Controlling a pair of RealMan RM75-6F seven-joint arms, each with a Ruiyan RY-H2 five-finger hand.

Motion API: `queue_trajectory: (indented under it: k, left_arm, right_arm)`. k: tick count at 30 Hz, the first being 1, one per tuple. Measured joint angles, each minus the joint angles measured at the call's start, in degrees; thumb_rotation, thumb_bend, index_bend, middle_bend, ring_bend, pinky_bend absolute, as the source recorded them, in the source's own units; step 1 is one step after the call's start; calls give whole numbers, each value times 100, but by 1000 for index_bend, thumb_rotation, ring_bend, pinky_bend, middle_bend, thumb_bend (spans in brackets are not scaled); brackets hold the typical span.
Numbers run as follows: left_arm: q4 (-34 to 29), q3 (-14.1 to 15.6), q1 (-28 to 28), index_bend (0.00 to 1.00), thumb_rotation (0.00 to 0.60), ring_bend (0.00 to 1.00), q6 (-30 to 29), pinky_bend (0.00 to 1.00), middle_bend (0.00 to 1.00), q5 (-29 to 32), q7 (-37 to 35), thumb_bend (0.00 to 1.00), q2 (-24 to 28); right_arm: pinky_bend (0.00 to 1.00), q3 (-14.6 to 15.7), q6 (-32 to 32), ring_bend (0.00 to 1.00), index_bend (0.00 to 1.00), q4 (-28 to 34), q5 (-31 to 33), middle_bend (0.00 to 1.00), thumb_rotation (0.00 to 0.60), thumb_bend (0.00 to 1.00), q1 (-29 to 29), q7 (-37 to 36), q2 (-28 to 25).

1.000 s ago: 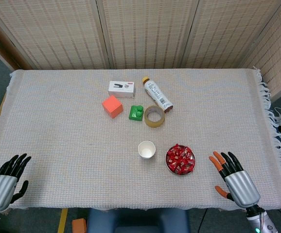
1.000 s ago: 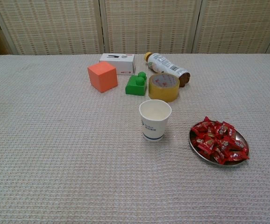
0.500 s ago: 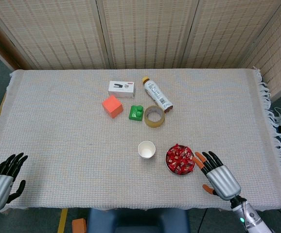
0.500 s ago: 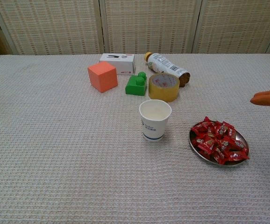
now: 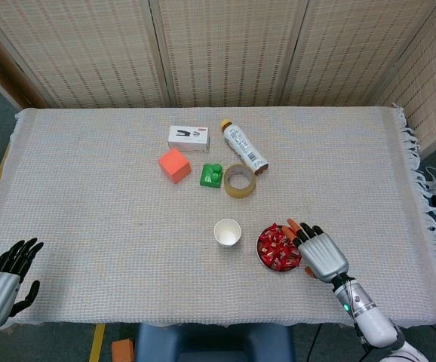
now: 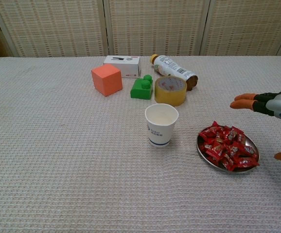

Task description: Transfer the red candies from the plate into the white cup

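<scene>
My right hand [image 5: 320, 253] hovers with fingers spread, holding nothing, at the plate's [image 6: 250, 141] right rim; the red candies [image 5: 278, 247] lie heaped beside the white cup [image 5: 228, 232]. I'd lower gently and pinch one candy off the top

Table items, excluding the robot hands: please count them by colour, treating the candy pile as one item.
Red: 1, candies
White: 2, cup, box
Orange: 1, cube
Green: 1, block
Yellow: 1, tape roll
Silver: 1, plate
Bottle: 1, mixed colours
Total: 8
</scene>
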State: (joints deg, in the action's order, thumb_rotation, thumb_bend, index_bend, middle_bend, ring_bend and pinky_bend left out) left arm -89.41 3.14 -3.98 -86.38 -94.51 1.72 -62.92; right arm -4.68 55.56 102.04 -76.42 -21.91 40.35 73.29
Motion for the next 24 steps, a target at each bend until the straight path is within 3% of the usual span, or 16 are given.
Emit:
queue_trajectory:
  k: [8,15,20,24]
  left_arm:
    - [-30,-16,10,0,600,0,-16,183,0,47,-51,489,31]
    - [-32,-7,28,0,600,0,-74,185,0,7,-179,489,83]
    - [-24,-9,31,0,600,0,-81,186,0,4,-210,488,94]
    - [-32,-2,28,0,600,0,-61,186,0,2,-178,487,93]
  right_arm:
    - [252,-7,-447,107,0,-545,923,0,600,115,-539,321,787]
    - [287,111,-312,141,0,-703,1073,0,600,115,-681,426,1043]
    - [341,178,-110,174,19,-767,1086,91,600,115,-715,427,1097]
    - [346,244,-114,174,42,-860,1191,93,600,115,-771,467,1145]
